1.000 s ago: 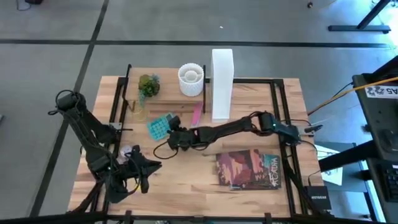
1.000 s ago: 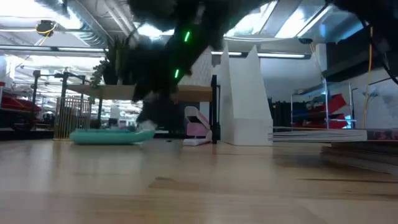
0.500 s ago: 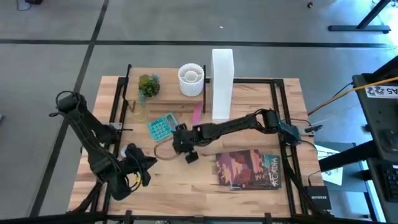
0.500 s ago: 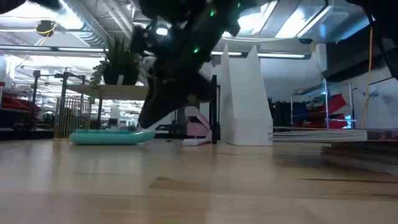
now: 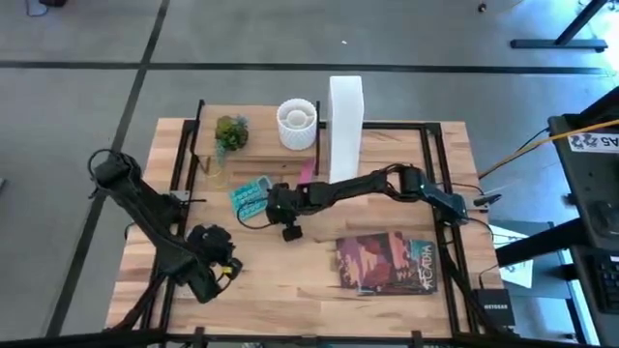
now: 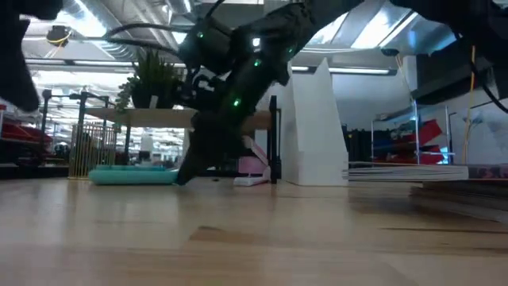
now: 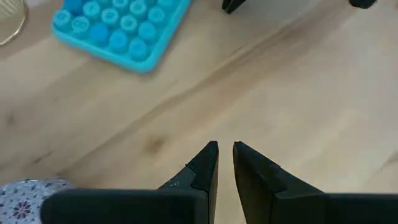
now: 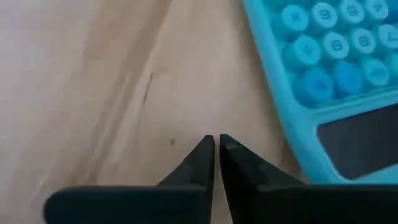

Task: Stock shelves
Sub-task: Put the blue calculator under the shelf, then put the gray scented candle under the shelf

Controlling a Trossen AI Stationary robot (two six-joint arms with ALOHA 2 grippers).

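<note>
At the far side of the desk (image 5: pixel 290 280), beyond the right tool (image 5: pixel 266 205), stand the shelves (image 5: pixel 259 140): one low light-wood board on thin black posts, near but not touching the tool. The right tool is low over the bare wood just beside the turquoise calculator (image 5: pixel 250 196), and in the right wrist view its two dark fingers (image 8: pixel 205 163) are pressed almost together with nothing between them. The left tool (image 7: pixel 225 163) is at the near left part of the desk, well apart from the shelves; its fingers are also nearly closed and empty, with only a thin gap. On the shelf board I count two things: one small green plant (image 5: pixel 230 130) and one white ribbed cup (image 5: pixel 297 124); what is inside the cup I cannot tell. One tall white file box (image 5: pixel 345 116) stands just beside the shelves on the right. One pink object (image 5: pixel 307 174) lies between the calculator and the file box. One gold wire cup stands near the left posts. Books (image 5: pixel 387 261) lie at the near right.
</note>
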